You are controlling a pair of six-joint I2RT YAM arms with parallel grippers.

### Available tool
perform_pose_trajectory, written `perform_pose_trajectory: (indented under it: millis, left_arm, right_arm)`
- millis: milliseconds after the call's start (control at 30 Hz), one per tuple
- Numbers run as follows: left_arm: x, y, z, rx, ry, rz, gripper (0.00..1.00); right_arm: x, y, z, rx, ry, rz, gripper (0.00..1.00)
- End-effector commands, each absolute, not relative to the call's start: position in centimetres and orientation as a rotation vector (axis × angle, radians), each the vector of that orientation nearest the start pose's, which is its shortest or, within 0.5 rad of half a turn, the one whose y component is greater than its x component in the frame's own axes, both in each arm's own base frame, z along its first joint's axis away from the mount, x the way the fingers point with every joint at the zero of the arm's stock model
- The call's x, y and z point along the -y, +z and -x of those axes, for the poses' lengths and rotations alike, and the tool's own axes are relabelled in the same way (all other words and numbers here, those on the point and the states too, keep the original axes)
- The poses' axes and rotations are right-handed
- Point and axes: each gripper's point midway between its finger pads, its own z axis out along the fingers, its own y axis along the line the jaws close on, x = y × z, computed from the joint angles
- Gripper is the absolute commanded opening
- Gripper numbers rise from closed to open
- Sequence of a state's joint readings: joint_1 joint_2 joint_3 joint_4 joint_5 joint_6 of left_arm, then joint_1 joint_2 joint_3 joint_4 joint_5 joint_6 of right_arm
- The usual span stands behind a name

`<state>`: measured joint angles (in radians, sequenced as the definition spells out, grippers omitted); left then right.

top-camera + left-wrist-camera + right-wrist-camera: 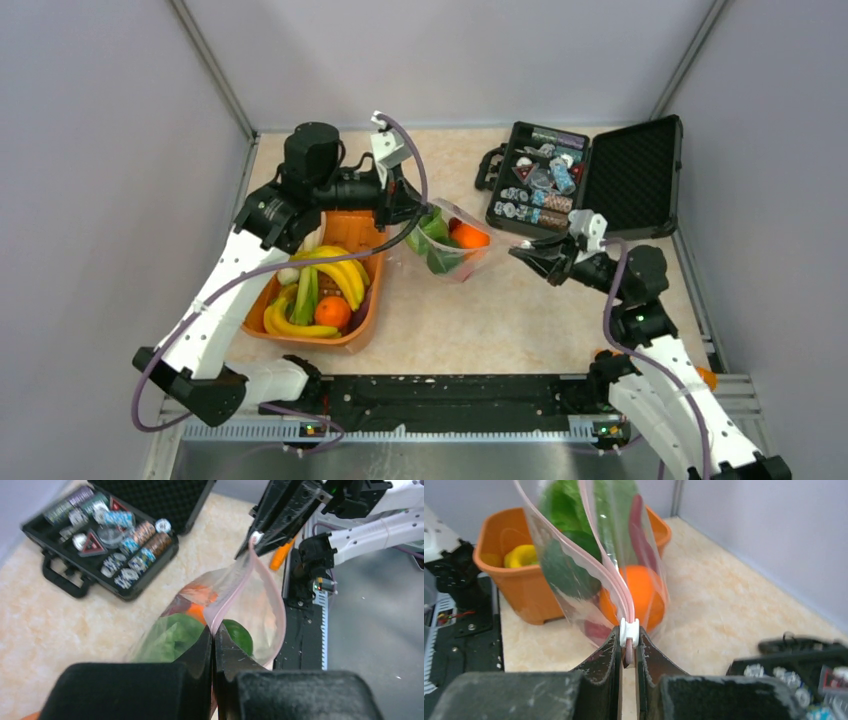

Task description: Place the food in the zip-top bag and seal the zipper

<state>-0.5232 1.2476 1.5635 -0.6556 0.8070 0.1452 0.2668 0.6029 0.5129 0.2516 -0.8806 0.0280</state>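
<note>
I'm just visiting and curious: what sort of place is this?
Likely a robot test booth, not a kitchen: plain grey walls box in a table, two robot arms are bolted to its near edge, and the fruit in the orange tub looks like toys.

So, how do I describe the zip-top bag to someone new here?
Find the orange tub on the left and the open black case at the back right. Between them the zip-top bag is held by its mouth, left gripper at one end, right gripper at the other. Only it is clear and soft, with an orange and green pieces inside.
</note>
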Motion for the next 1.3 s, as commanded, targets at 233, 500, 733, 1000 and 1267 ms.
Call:
perform_pose_trajectory:
  millis: [233, 500, 733, 1000, 1267]
  left_arm:
    - [29.3, 35.9, -23.6, -1.7, -1.163, -1.013, 0.0]
    - [30.8, 36.4, -23.0, -1.664, -1.167, -1.05, 0.0]
    - [30.9, 30.8, -25.1, -1.868, -1.097, -1.034, 0.0]
    - [30.3, 28.7, -25.8, -1.961, -1.033, -0.998, 0.0]
    - [29.9, 28.7, -26.3, -1.932, -1.008, -0.973, 0.0]
  right_arm:
    - [-18.0, 31.0, -22.9, -1.217, 0.845, 0.559, 0.0]
    - [-17.2, 33.5, -22.4, -1.192, 0.778, 0.562, 0.0]
    - [-17.5, 32.1, -22.9, -1.276, 0.809, 0.556, 0.0]
    - [-18.2, 34.8, -20.9, -1.156, 0.854, 0.631, 0.0]
    - [-18.8, 35.1, -20.3, -1.135, 0.934, 0.622, 0.0]
